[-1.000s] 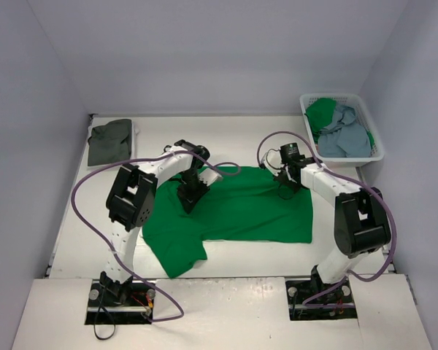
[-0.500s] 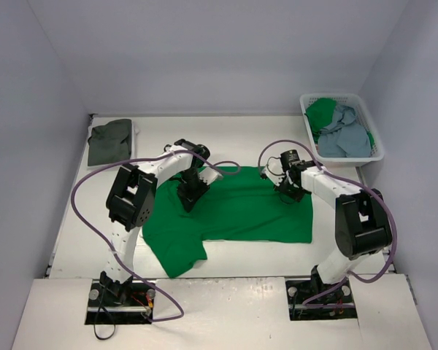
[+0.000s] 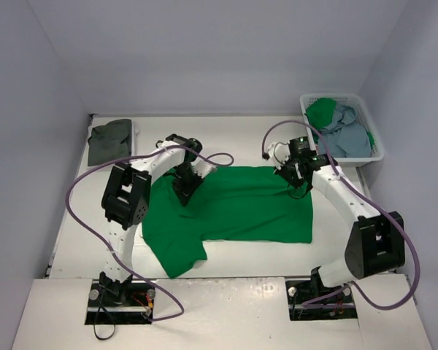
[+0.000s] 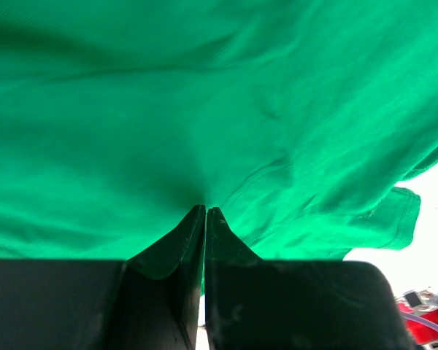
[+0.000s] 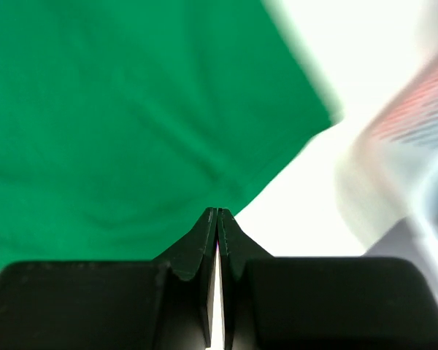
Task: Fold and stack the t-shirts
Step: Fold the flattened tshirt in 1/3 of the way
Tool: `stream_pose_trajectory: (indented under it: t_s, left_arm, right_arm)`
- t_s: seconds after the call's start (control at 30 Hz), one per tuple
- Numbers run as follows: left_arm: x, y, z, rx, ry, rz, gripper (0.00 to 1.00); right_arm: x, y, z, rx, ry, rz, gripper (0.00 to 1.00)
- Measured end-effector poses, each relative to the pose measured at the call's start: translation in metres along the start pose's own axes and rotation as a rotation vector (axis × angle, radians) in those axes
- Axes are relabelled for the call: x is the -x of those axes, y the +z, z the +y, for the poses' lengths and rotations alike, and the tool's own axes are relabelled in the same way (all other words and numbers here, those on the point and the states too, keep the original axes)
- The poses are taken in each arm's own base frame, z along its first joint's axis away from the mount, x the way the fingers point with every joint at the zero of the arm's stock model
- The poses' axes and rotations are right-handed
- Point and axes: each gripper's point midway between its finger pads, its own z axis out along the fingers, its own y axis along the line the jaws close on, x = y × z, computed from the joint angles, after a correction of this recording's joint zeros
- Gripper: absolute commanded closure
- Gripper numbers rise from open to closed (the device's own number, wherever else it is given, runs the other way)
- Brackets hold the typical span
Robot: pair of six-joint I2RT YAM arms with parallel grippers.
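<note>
the green shirt (image 3: 233, 208) lies spread flat in the middle of the table (image 3: 226, 131), one sleeve trailing off its near left corner, laid out wide so it can be folded; the left gripper (image 3: 184, 192) is just above the green shirt's far left part, near the shoulder, jaws closed and empty over the cloth, whose wrinkles run beneath the tips in the left wrist view (image 4: 205, 211); the right gripper (image 3: 299, 189) hovers near the green shirt's far right corner, jaws closed well above the cloth (image 5: 217, 213) and, as far as i can judge, empty; holding both far corners would suit lifting that edge over toward the near one; a folded dark shirt (image 3: 109, 141) waits well beyond the green shirt's far left corner, the basket (image 3: 334, 96) with more shirts beyond its far right corner; compared with a second ago the right arm has swung outward and its gripper has shifted closer to the corner, the left gripper has edged slightly farther out, and the cloth looks barely changed
</note>
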Motion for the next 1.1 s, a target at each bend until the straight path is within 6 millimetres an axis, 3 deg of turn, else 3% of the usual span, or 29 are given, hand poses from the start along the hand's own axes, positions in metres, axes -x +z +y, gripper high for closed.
stream_pose_trajectory:
  t_s: [0.03, 0.07, 0.1, 0.13, 0.27, 0.4, 0.5, 0.87, 1.1]
  left_arm:
    - [-0.001, -0.002, 0.004, -0.004, -0.014, -0.008, 1.0]
    - [0.0, -0.005, 0.007, -0.009, -0.026, -0.018, 0.9]
    - [0.002, -0.009, 0.012, -0.014, -0.043, -0.037, 0.71]
    - [0.003, -0.013, 0.018, -0.015, -0.056, -0.054, 0.62]
    - [0.012, -0.035, 0.044, -0.008, -0.121, -0.143, 0.59]
    - [0.015, -0.052, 0.067, 0.009, -0.167, -0.21, 0.59]
    - [0.015, -0.055, 0.073, 0.009, -0.183, -0.224, 0.59]
    - [0.017, -0.055, 0.068, -0.011, -0.179, -0.23, 0.59]
    - [0.018, -0.055, 0.066, -0.022, -0.184, -0.234, 0.59]
  right_arm:
    - [0.013, -0.008, -0.008, -0.021, 0.016, -0.047, 1.0]
    - [0.026, -0.015, -0.016, -0.045, 0.03, -0.093, 1.0]
    - [0.038, -0.021, -0.024, -0.07, 0.043, -0.134, 1.0]
    - [0.048, -0.026, -0.03, -0.089, 0.054, -0.168, 1.0]
    - [0.064, -0.018, -0.042, -0.109, 0.085, -0.208, 1.0]
    - [0.051, 0.02, -0.036, -0.061, 0.108, -0.137, 1.0]
    - [0.027, 0.05, -0.026, -0.013, 0.125, -0.053, 1.0]
    - [0.012, 0.056, -0.031, -0.038, 0.139, 0.002, 1.0]
    - [-0.011, 0.057, -0.018, -0.017, 0.119, 0.067, 1.0]
